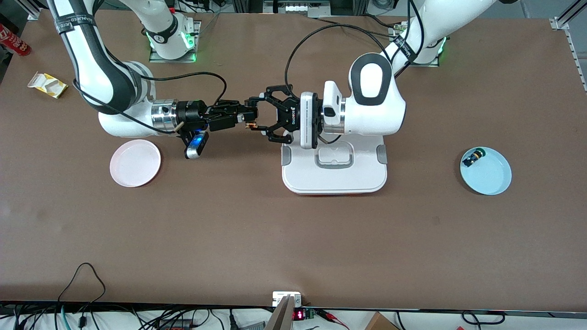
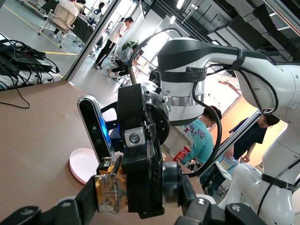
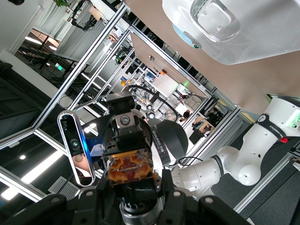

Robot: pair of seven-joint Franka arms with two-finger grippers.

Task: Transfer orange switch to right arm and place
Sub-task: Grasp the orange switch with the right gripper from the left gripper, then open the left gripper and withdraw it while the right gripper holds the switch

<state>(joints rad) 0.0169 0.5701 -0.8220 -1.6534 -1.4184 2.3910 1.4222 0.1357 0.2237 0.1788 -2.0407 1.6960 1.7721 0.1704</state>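
Two grippers of mine pinch the orange switch [image 1: 251, 124] at once, upper centre of the front view: my left gripper [image 1: 264, 115] and right gripper [image 1: 245, 114] are both closed on it, tip to tip, in the air beside the white tray [image 1: 334, 181].

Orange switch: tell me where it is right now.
In the front view the orange switch is in the air between the two arms, gripped by both the left end effector and right end effector, above bare table beside the white tray.
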